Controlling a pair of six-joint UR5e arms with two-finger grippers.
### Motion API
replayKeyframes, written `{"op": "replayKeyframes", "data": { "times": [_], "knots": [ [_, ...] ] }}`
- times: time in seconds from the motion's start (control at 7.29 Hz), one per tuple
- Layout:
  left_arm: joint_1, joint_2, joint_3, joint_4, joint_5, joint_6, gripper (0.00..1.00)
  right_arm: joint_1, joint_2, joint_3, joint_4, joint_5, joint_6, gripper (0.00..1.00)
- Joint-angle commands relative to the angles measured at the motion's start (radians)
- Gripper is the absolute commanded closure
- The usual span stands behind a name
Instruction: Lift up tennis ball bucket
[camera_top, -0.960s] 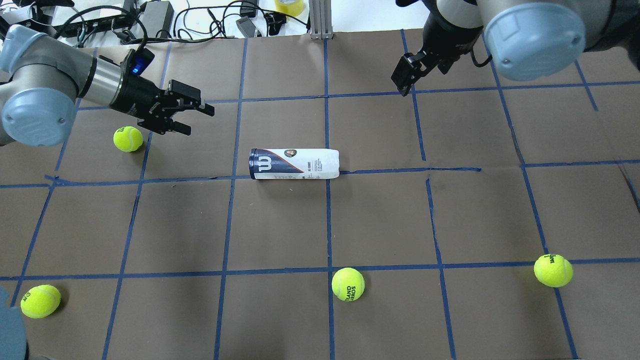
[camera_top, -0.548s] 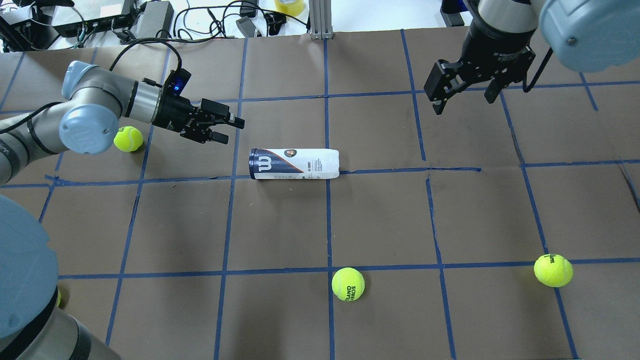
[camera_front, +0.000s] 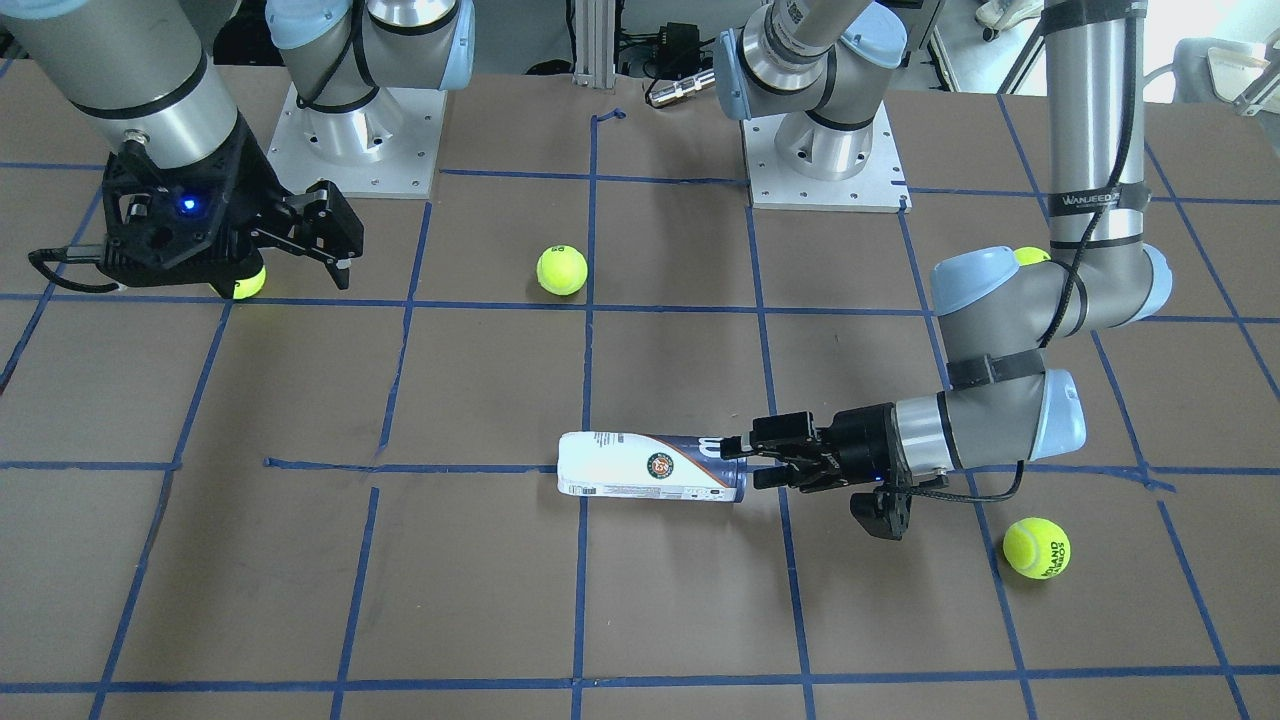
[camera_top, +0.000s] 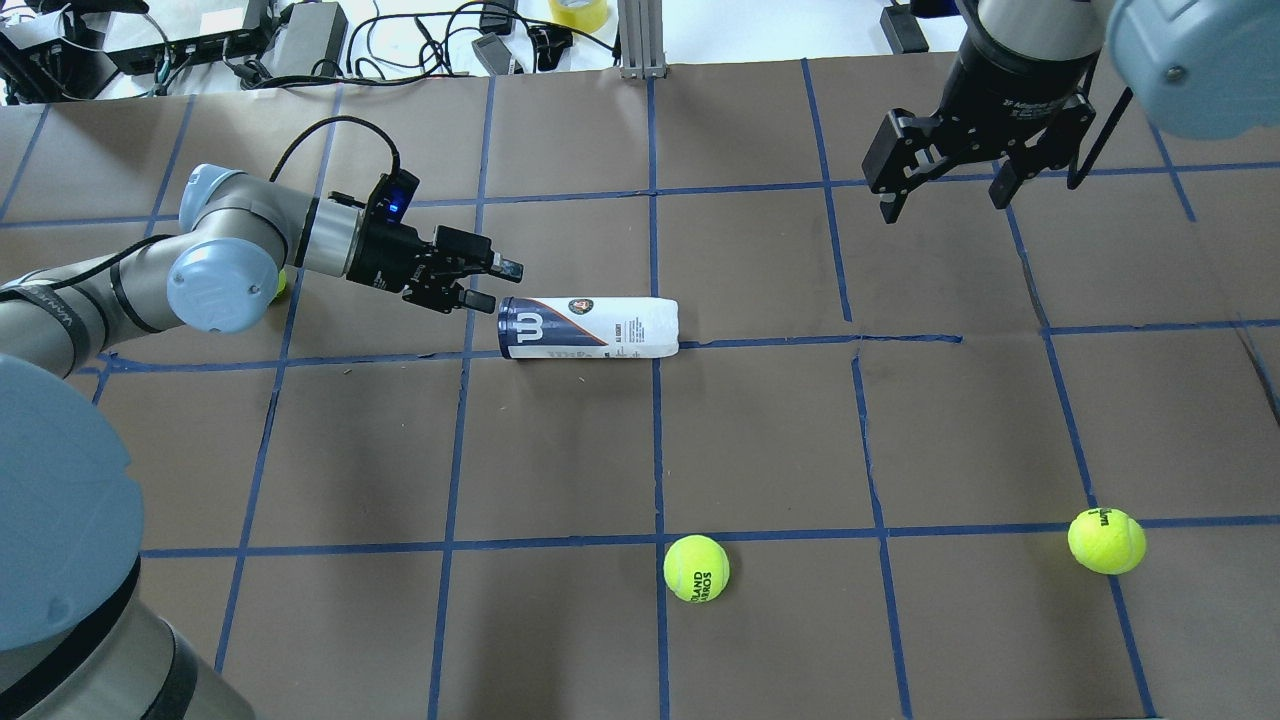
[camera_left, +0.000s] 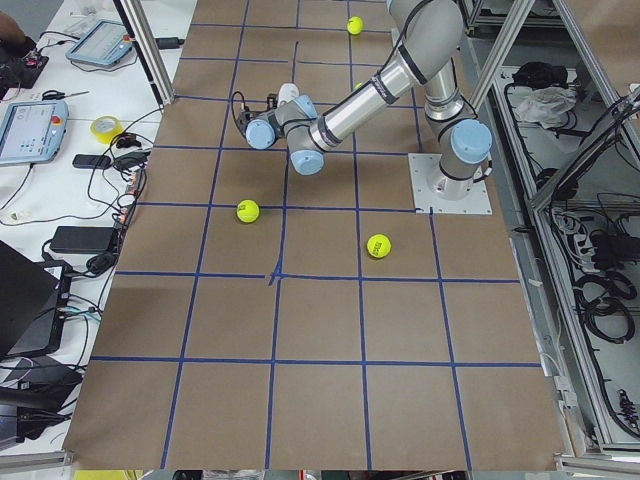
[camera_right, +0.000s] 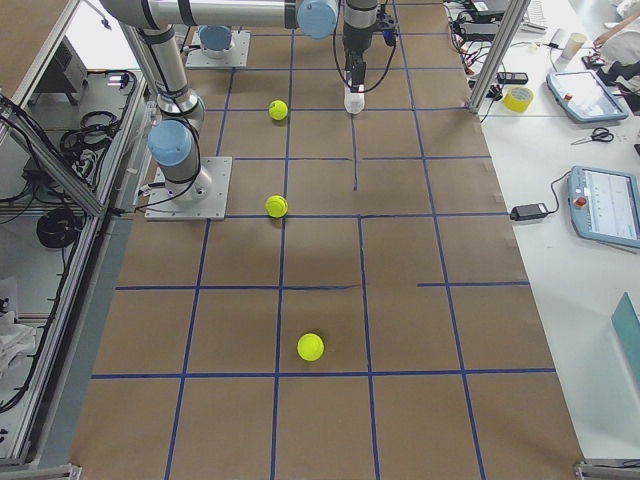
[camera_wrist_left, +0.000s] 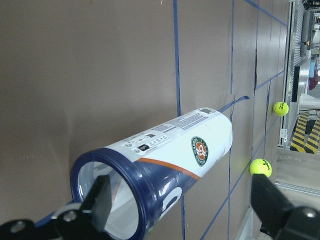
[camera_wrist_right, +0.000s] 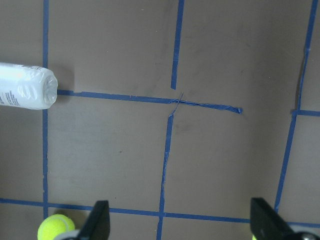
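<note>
The tennis ball bucket (camera_top: 590, 328) lies on its side near the table's middle, navy rim end toward my left arm. It also shows in the front view (camera_front: 650, 467) and the left wrist view (camera_wrist_left: 165, 185). My left gripper (camera_top: 497, 285) is open and low at the rim end, its fingers (camera_wrist_left: 102, 197) just short of and above the can's mouth without clamping it. My right gripper (camera_top: 940, 200) is open and empty, raised over the far right of the table. Its wrist view shows only the can's white end (camera_wrist_right: 27, 86).
Loose tennis balls lie at the near middle (camera_top: 696, 568) and near right (camera_top: 1106, 540). Another is partly hidden behind my left forearm (camera_top: 277, 283), and a fourth (camera_front: 250, 283) sits at the near left, under my left arm. Cables and boxes (camera_top: 300, 40) lie beyond the far edge.
My left gripper has moved right and down, from beside the far-left ball to the bucket's rim end. My right arm has swung right and turned. The bucket has not moved.
</note>
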Motion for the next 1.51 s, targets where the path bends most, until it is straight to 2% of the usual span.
{"op": "replayKeyframes", "data": {
  "times": [0.0,0.14,0.27,0.41,0.69,0.82,0.96,1.1,1.37],
  "knots": [
    [-0.006,-0.001,-0.016,-0.004,-0.002,0.000,0.00,-0.027,-0.015,0.001,0.001,0.000,0.098,0.00],
    [-0.006,-0.001,-0.031,-0.004,-0.004,0.000,0.00,-0.021,-0.022,0.002,0.009,-0.011,0.108,0.00],
    [-0.006,-0.001,-0.037,-0.004,-0.005,0.000,0.00,-0.021,-0.039,0.010,0.010,-0.059,0.129,0.00],
    [-0.012,-0.001,-0.043,-0.004,-0.016,-0.001,0.00,-0.020,-0.056,0.018,0.013,-0.061,0.201,0.00],
    [-0.018,-0.001,-0.052,-0.005,-0.056,-0.001,0.02,-0.020,-0.058,0.028,0.010,-0.061,0.221,0.00],
    [-0.018,0.000,-0.053,-0.005,-0.042,-0.003,0.25,-0.020,-0.058,0.028,0.010,-0.061,0.220,0.00],
    [-0.018,0.000,-0.051,-0.005,-0.039,-0.006,0.69,-0.020,-0.056,0.030,0.010,-0.061,0.211,0.00],
    [-0.018,0.003,-0.045,-0.004,-0.039,-0.006,1.00,-0.020,-0.058,0.030,0.009,-0.061,0.211,0.00],
    [-0.018,0.032,-0.037,0.003,-0.018,-0.134,1.00,-0.020,-0.056,0.030,0.010,-0.060,0.212,0.00]
  ]
}}
